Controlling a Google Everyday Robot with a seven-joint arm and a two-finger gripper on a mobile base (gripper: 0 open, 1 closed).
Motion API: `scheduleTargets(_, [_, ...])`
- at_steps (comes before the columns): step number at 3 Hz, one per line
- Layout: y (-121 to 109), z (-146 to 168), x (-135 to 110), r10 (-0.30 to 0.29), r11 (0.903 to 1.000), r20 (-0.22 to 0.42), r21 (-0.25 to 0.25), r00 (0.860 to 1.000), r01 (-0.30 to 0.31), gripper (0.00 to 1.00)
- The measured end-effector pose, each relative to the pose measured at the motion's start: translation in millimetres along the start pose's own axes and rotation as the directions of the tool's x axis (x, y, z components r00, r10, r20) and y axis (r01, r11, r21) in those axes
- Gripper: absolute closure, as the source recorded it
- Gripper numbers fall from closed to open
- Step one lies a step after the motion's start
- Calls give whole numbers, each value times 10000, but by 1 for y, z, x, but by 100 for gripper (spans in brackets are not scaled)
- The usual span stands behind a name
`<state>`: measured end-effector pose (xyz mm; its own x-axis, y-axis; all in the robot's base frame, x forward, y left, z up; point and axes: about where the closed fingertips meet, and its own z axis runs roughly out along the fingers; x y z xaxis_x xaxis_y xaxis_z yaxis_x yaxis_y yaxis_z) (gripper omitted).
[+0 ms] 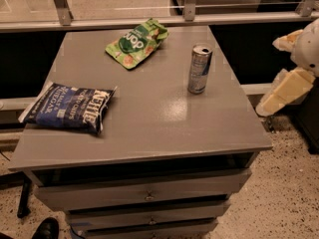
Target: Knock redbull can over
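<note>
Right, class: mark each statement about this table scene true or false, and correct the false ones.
1. The redbull can stands upright on the table. True.
2. The pincer is touching the can. False: it is beyond the table's right edge, apart from the can.
3. The green snack pouch lies flat towards the far side of the table. True.
4. The dark blue chip bag lies right next to the can. False: it lies at the table's left edge, well apart from the can.
</note>
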<state>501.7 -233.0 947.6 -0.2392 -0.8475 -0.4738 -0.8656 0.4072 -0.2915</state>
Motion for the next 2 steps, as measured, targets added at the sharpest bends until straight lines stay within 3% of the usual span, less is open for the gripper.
scheduleTargets(1, [-22,32,-6,784,9968,1340,65,9879,-800,0])
scheduleTargets(2, [-39,72,-14,1624,9866,2792,-299,9464,-1605,0])
